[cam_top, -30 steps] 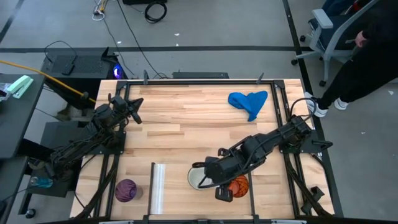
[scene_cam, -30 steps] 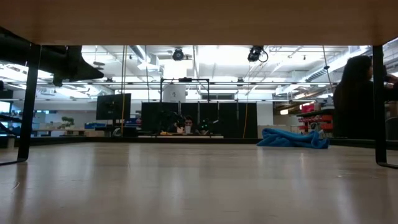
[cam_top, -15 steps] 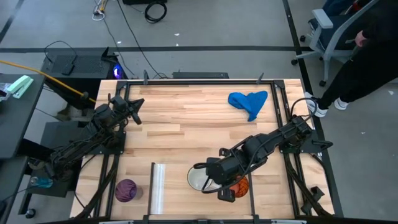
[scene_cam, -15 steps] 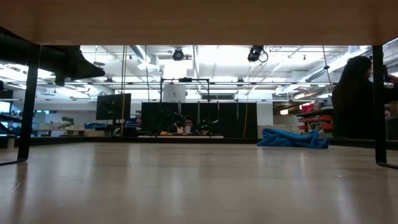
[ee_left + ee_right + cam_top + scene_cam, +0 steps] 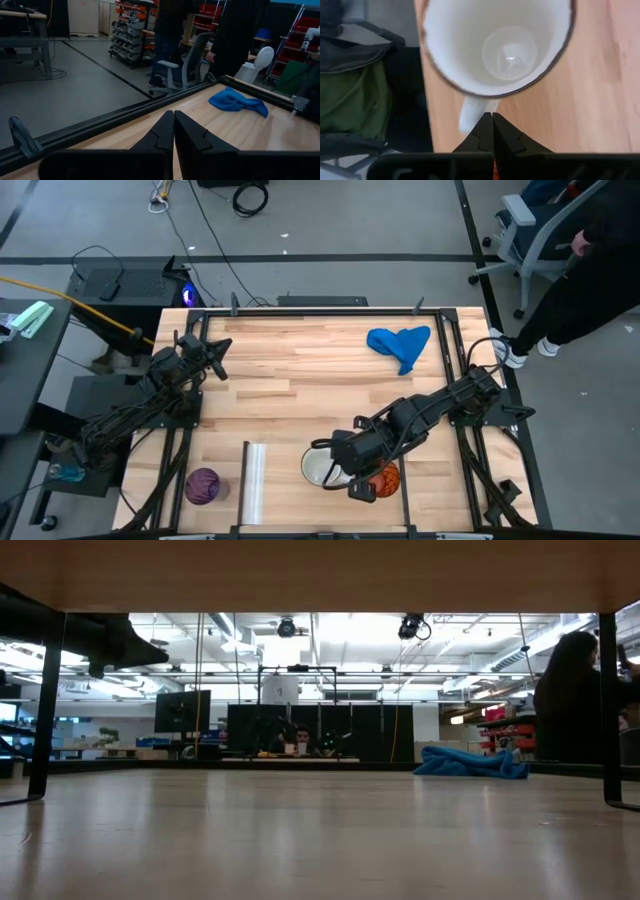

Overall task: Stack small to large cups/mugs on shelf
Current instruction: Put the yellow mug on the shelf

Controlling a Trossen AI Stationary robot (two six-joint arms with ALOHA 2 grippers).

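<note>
Two arms you had out, right gripper [image 5: 334, 471] pinched shut empty over round white handled mug [image 5: 318, 467] by table's near edge, left gripper [image 5: 219, 357] closed, parked far-left, bare wood between.

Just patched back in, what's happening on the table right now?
The right tool, fingers shut, hovers over the white mug by its handle near the table's front edge, with the orange ball under the arm beside it. The purple cup sits apart, past the pale strip. Nothing is stacked. The left tool waits shut at the back left.
</note>
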